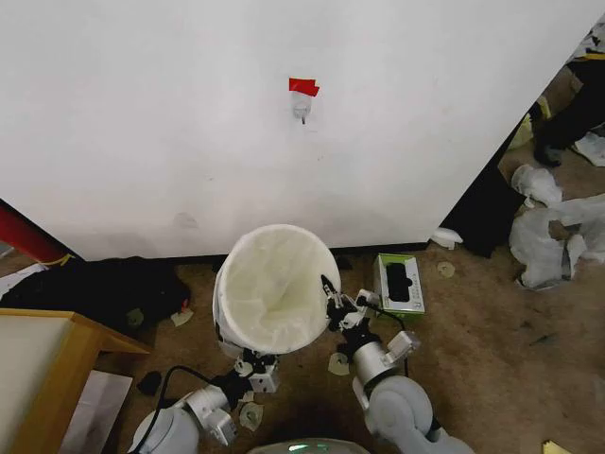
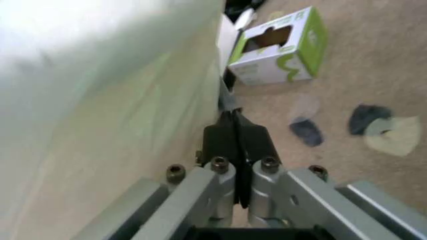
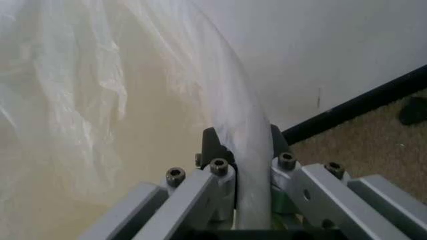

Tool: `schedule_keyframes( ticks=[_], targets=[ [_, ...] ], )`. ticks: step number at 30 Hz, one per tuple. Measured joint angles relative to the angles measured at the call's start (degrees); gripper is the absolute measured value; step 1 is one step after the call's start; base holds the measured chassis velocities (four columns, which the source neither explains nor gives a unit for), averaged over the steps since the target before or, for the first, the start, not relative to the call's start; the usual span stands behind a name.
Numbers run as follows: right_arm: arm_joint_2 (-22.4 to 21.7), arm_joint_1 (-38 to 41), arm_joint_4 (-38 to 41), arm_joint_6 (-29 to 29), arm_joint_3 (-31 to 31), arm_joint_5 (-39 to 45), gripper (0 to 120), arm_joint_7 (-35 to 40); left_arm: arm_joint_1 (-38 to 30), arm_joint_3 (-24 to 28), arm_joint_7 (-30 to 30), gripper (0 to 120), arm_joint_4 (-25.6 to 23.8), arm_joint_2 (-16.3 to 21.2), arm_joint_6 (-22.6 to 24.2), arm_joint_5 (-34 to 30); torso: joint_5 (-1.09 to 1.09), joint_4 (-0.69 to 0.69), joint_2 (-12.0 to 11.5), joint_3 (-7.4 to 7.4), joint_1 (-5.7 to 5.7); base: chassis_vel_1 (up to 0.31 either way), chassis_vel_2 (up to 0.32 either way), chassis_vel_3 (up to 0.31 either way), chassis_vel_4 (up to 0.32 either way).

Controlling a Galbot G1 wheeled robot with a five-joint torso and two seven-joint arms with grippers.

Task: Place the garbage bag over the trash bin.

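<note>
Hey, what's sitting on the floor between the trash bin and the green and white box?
In the head view, a small dark scrap lies in that stretch, above the right gripper, its fingers clamped over the trash bin rim and garbage bag; the green and white box lies beyond it.

Test lab, blank white partition (image 1: 189, 113), brown carpet (image 1: 492, 350), plastic scraps (image 1: 553, 227)

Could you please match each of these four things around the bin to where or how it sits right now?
Things:
1. garbage bag
2. right gripper
3. left gripper
4. green and white box

Places or states:
A. on the floor, on the robot's right of the trash bin
B. jaws astride the bin's rim
C. lining the bin's inside
D. jaws shut, low beside the bin's outer wall

Pairs: 1-C, 2-B, 3-D, 4-A
</note>
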Motion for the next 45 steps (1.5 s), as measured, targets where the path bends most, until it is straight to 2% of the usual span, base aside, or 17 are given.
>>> schedule_keyframes(
  ticks=[6, 8, 12, 15, 16, 19, 21, 22, 24, 27, 30, 31, 35, 38, 39, 41, 45],
  targets=[
    [1.97, 1.94, -3.44, 1.37, -0.12, -0.05, 1, -0.77, 1.29, -0.23, 10.42, 25, -1.13, 0.55, -1.84, -5.10, -0.01, 0.01, 0.00, 0.00, 0.00, 0.000, 0.000, 0.000, 0.000],
    [2.32, 2.29, -4.09, 1.60, -0.13, -0.11, 1, -0.88, 1.33, -0.41, 11.94, 28, -1.32, 0.71, -2.21, -6.07, 0.00, 0.01, 0.00, 0.00, 0.00, 0.000, 0.000, 0.000, 0.000],
    [3.82, 3.86, -7.69, 2.54, -0.08, -0.62, 1, -1.40, 1.80, -0.98, 20.67, 44, -2.65, 1.15, -4.17, -10.20, 0.00, 0.00, 0.00, 0.00, 0.00, 0.000, 0.000, 0.000, 0.000],
    [4.82, 5.14, -10.58, 3.70, 0.17, -2.06, 1, -2.27, 2.59, -1.29, 25.78, 58, -4.27, 1.92, -5.50, -16.40, -0.02, 0.00, 0.00, 0.00, 0.00, 0.000, 0.000, 0.000, 0.000],
    [4.82, 5.14, -10.58, 3.70, 0.17, -2.06, 1, -2.27, 2.59, -1.29, 25.78, 58, -4.27, 1.92, -5.50, -16.40, -0.02, 0.00, 0.00, 0.00, 0.00, 0.000, 0.000, 0.000, 0.000],
    [5.44, 6.23, -13.66, 5.20, 0.30, -4.92, 1, -3.44, 4.84, -1.25, 27.26, 69, -7.46, 3.60, -5.84, -27.83, 0.00, 0.00, 0.00, 0.00, 0.00, 0.000, 0.000, 0.000, 0.000],
    [5.83, 6.68, -15.50, 5.98, 0.26, -6.75, 1, -4.26, 7.04, 0.28, 22.62, 78, -10.59, 4.59, -4.78, -34.86, 0.00, 0.01, 0.00, -0.01, 0.00, 0.000, 0.000, 0.000, 0.000],
    [5.97, 6.76, -16.29, 6.26, 0.09, -7.81, 1, -4.68, 7.95, 1.44, 16.41, 83, -12.50, 4.84, -2.81, -36.37, 0.00, 0.02, 0.00, -0.01, 0.00, 0.000, 0.000, 0.000, 0.000],
    [6.04, 6.77, -16.61, 6.43, -0.08, -8.42, 1, -5.00, 8.08, 2.08, 12.43, 86, -13.45, 4.85, -1.36, -36.85, 0.00, 0.02, 0.00, -0.01, 0.00, 0.000, 0.000, 0.000, 0.000],
    [6.08, 6.68, -16.76, 6.91, -0.76, -10.54, 1, -6.26, 7.02, 3.25, 2.93, 89, -14.35, 4.33, 3.62, -36.84, -0.01, 0.01, 0.00, -0.01, 0.00, 0.000, 0.000, 0.000, 0.000],
    [5.98, 6.11, -15.99, 7.68, -1.41, -13.30, 1, -7.26, 5.69, 4.60, -5.94, 75, -13.71, 4.09, 8.98, -36.30, -0.01, 0.00, 0.00, -0.01, 0.00, 0.000, 0.000, 0.000, 0.000],
    [5.98, 6.11, -15.99, 7.68, -1.41, -13.30, 1, -7.26, 5.69, 4.60, -5.94, 75, -13.71, 4.09, 8.98, -36.30, -0.01, 0.00, 0.00, -0.01, 0.00, 0.000, 0.000, 0.000, 0.000],
    [5.76, 4.98, -15.29, 9.11, -1.77, -17.23, 1, -8.60, 4.61, 9.35, -14.40, 59, -15.22, 5.06, 18.18, -38.44, 0.00, 0.01, 0.00, -0.01, 0.00, 0.000, 0.000, 0.000, 0.000],
    [5.67, 4.04, -14.69, 10.46, -1.77, -21.31, 1, -9.53, 2.10, 15.31, -22.62, 47, -17.61, 5.95, 29.29, -45.34, 0.00, 0.00, 0.00, -0.01, 0.00, 0.000, 0.000, 0.000, 0.000],
    [5.67, 4.04, -14.69, 10.46, -1.77, -21.31, 1, -9.53, 2.10, 15.31, -22.62, 47, -17.61, 5.95, 29.29, -45.34, 0.00, 0.00, 0.00, -0.01, 0.00, 0.000, 0.000, 0.000, 0.000],
    [5.70, 3.88, -14.63, 11.45, -1.74, -23.28, 1, -9.94, 0.36, 17.86, -28.37, 39, -19.07, 6.40, 35.87, -49.52, 0.00, 0.00, 0.00, -0.01, 0.00, 0.000, 0.000, 0.000, 0.000],
    [5.74, 3.86, -15.26, 14.05, -1.75, -27.61, 1, -11.77, -3.74, 19.77, -36.01, 22, -19.22, 7.03, 44.26, -55.24, 0.00, 0.01, 0.00, -0.01, 0.00, 0.000, 0.000, 0.000, 0.000]
  ],
)
